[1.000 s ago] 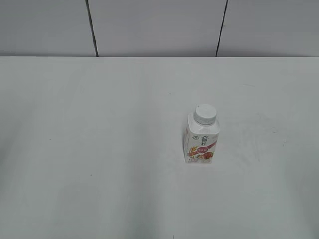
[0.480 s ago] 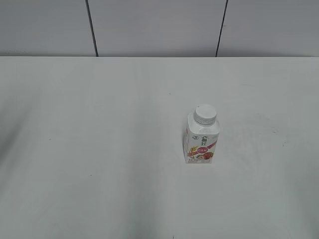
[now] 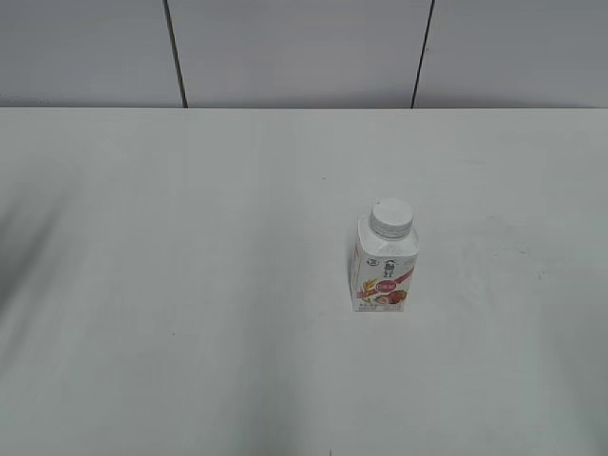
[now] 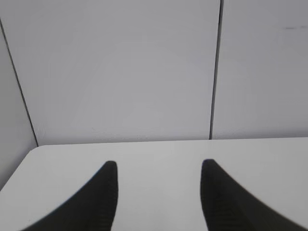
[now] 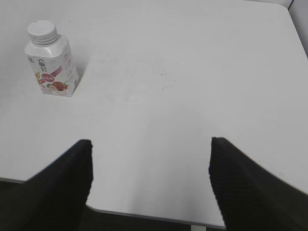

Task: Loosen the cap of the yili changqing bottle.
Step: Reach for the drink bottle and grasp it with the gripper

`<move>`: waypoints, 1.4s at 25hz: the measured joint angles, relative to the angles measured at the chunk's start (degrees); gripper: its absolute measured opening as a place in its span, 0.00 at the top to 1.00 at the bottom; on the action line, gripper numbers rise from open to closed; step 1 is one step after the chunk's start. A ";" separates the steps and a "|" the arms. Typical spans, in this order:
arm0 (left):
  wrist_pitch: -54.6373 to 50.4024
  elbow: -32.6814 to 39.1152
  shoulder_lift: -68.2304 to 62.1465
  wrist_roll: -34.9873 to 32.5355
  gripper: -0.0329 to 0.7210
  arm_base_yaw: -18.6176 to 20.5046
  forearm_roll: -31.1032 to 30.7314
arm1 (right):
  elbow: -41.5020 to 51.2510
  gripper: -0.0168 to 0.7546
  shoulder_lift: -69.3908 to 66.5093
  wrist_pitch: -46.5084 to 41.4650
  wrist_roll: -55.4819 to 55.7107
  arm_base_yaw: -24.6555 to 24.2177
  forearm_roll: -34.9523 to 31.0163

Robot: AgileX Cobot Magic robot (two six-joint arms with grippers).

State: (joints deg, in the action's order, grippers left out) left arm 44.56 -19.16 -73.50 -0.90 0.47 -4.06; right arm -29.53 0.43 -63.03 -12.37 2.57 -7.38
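The yili changqing bottle (image 3: 385, 269) stands upright on the white table (image 3: 190, 285), right of the middle, its red and orange fruit label facing front. Its white ribbed cap (image 3: 390, 218) sits on the neck. In the right wrist view the bottle (image 5: 52, 65) stands at the far upper left with the cap (image 5: 42, 32) on top. My right gripper (image 5: 150, 147) is open and empty, well back from the bottle near the table's front edge. My left gripper (image 4: 159, 166) is open and empty over bare table, facing the wall; the bottle is out of its view. Neither gripper shows in the exterior view.
A grey panelled wall (image 3: 304, 52) with dark vertical seams runs behind the table. The table's rounded far left corner (image 4: 36, 150) shows in the left wrist view. The table's front edge (image 5: 144, 211) and right far corner (image 5: 284, 9) show in the right wrist view.
The bottle has not moved. A dim shadow at the table's left edge has grown slightly.
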 joint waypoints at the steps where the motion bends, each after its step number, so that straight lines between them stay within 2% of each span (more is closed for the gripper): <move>1: 1.93 -0.05 -1.10 0.00 0.49 0.00 0.00 | 0.00 0.21 0.00 0.00 0.00 0.00 0.00; 8: 12.54 -0.05 -10.10 0.00 0.50 0.00 -1.14 | 0.00 0.21 0.00 0.05 0.00 0.00 0.00; 17: 21.86 -0.53 -22.05 4.74 0.50 0.00 -16.57 | 0.00 0.21 0.00 0.05 0.00 0.00 0.00; 23: 22.29 -6.08 -28.40 8.88 0.48 0.00 -37.35 | 0.00 0.21 0.00 0.05 0.00 0.00 0.00; 30: 22.53 -17.17 -37.17 19.21 0.32 -0.22 -64.16 | 0.00 0.21 0.00 0.05 0.00 0.00 0.00; 33: 22.53 -21.19 -40.07 21.98 0.31 -1.28 -71.00 | 0.00 0.21 0.00 0.05 0.00 0.00 0.00; 35: 22.53 -23.47 -41.59 22.59 0.31 -2.60 -73.20 | 0.00 0.21 0.00 0.05 0.00 0.00 0.00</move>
State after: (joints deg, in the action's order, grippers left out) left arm 67.09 -42.63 -115.09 21.69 -2.13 -77.26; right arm -29.53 0.43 -62.97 -12.37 2.57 -7.38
